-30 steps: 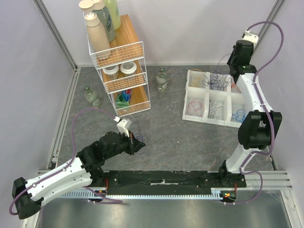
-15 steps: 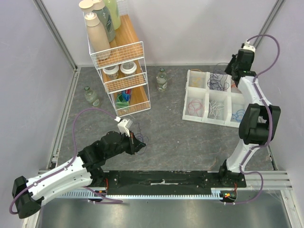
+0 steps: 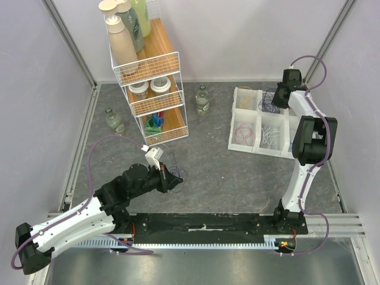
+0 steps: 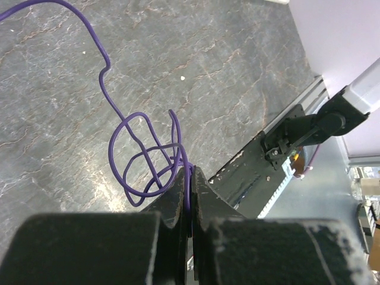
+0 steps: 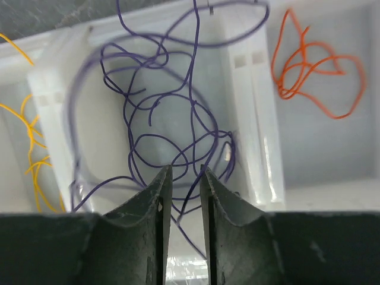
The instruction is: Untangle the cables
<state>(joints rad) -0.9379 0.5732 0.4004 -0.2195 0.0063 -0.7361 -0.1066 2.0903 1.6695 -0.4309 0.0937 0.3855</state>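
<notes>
The left gripper is squeezed tight on a purple cable. The cable curls in loops on the grey table and runs away from the fingers. The right gripper hangs over a white tray. Its fingers are a little apart, with nothing clearly between them. Under it lies a purple tangle, with an orange cable and a yellow cable in the boxes beside it.

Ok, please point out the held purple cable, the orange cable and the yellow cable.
purple cable [image 4: 111,153]: left wrist view, loop's left side.
orange cable [image 5: 274,65]: right wrist view, left edge.
yellow cable [image 5: 15,47]: right wrist view, upper strand.
</notes>
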